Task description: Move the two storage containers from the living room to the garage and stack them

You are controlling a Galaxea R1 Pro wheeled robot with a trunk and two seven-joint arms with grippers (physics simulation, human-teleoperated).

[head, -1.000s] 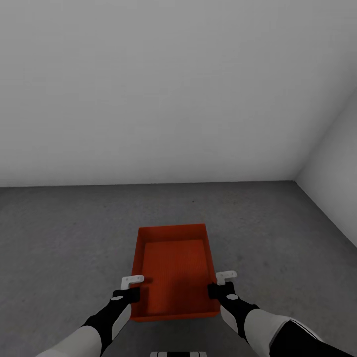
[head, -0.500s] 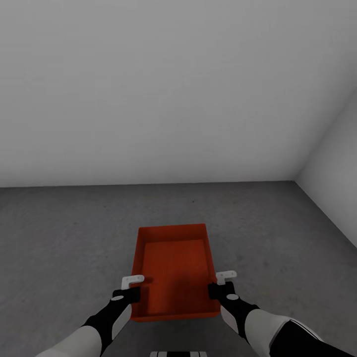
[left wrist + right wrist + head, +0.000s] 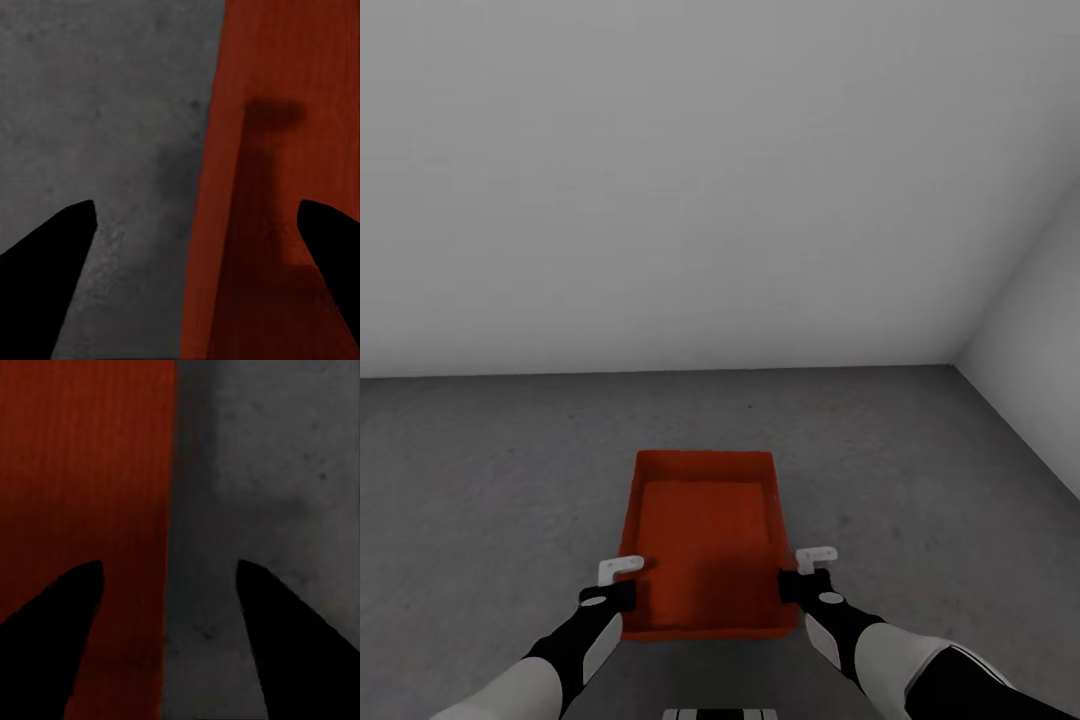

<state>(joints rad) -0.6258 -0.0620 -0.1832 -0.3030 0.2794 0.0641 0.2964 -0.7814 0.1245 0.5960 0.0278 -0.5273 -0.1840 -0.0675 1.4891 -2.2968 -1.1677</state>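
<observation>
Head view: one orange-red storage container (image 3: 705, 545) is a little above the dark grey speckled floor (image 3: 480, 480), open side up, long axis running away from the robot, well short of the white back wall (image 3: 700, 180) and the white side wall (image 3: 1040, 380) that meet in the corner at right. Left gripper (image 3: 622, 570) is just outside the container's left long wall near its near corner; right gripper (image 3: 815, 558) is just outside the right long wall, near the other near corner. Left wrist view: left gripper (image 3: 199, 247) has its fingers spread wide, straddling the container's wall (image 3: 277, 187), one dark fingertip over bare floor (image 3: 112, 112), the other over the red side (no contact visible). Right wrist view: right gripper (image 3: 169, 600) is also spread, fingertips either side of the wall edge, one over the red container (image 3: 82, 457), one over grey floor (image 3: 277, 457). Neither claw is clamping anything. Container interior looks empty, shadowed along the near end.
</observation>
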